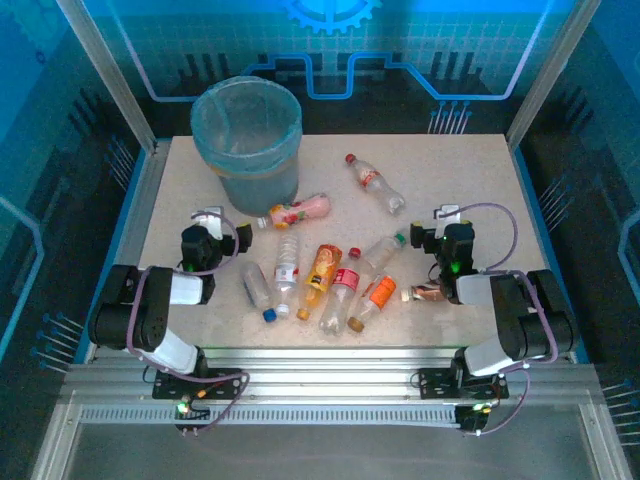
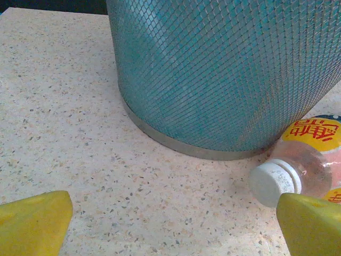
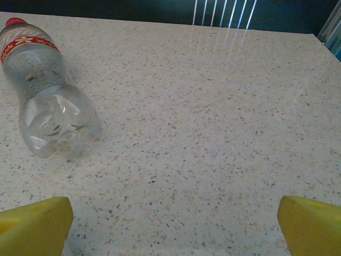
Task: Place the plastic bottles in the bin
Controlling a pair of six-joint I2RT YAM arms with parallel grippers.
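Pale-blue mesh-patterned bin, speckled table

My work surface is a table with a pale, speckled, stone-pattern top. A slanted metal post rises at each far corner: the left post and the right post. Behind the table stands a dark wall lit blue. It carries a fine grid, a bright blue outline and a gear emblem at top centre. Ribbed metal rails run along the near edge. The light is cool and blue-tinted. In my right wrist view, a soft glare lies on the far tabletop.
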